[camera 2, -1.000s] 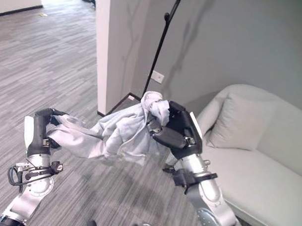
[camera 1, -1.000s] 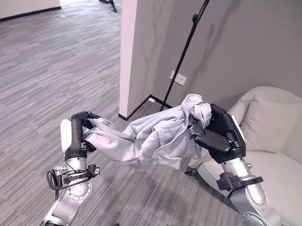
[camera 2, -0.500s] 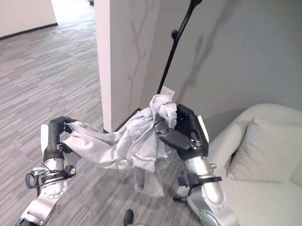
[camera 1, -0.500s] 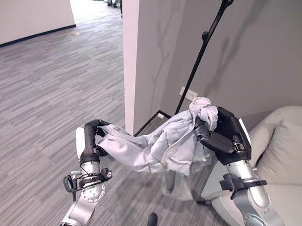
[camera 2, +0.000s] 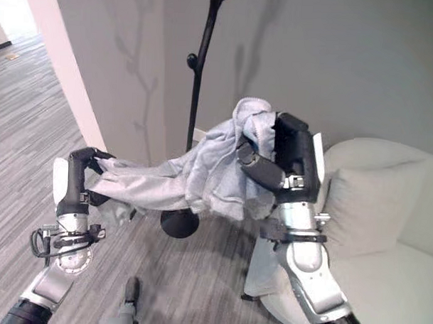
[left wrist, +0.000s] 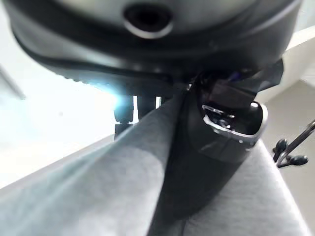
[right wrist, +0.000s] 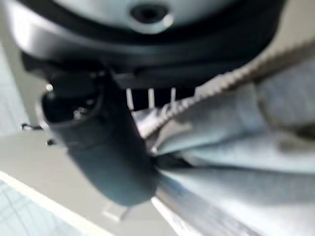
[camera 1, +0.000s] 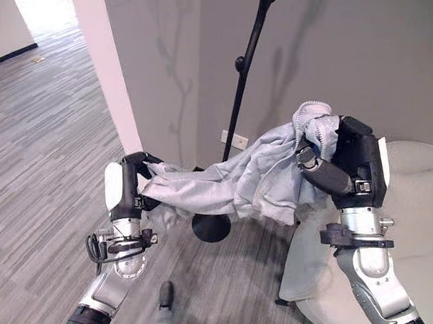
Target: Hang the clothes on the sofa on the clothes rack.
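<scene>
You have the light grey zip-up top point(camera 1: 251, 181) held up in the air between both hands. Your left hand point(camera 1: 132, 182) sits at about 8 o'clock in the head view, with its fingers curled tight around one end of the top. Your right hand point(camera 1: 342, 166) is up at about 3 o'clock, and it squeezes a bunched-up part of the top, with a bit of cloth poking out above it. In the right wrist view you can see the zipper point(right wrist: 231, 78) of the top running right by the thumb. The top hangs like a bridge from one hand to the other, sagging a little in the middle.

The black clothes rack point(camera 1: 242, 85) stands just behind the top, at about 12 o'clock, close to the grey wall point(camera 1: 362, 53). Its round black base point(camera 1: 211, 227) sits on the striped grey floor point(camera 1: 46, 149), under the hanging top. The white sofa point(camera 1: 413, 233) is at about 4 o'clock, behind your right arm, with a pillow point(camera 2: 361, 210) on it.
</scene>
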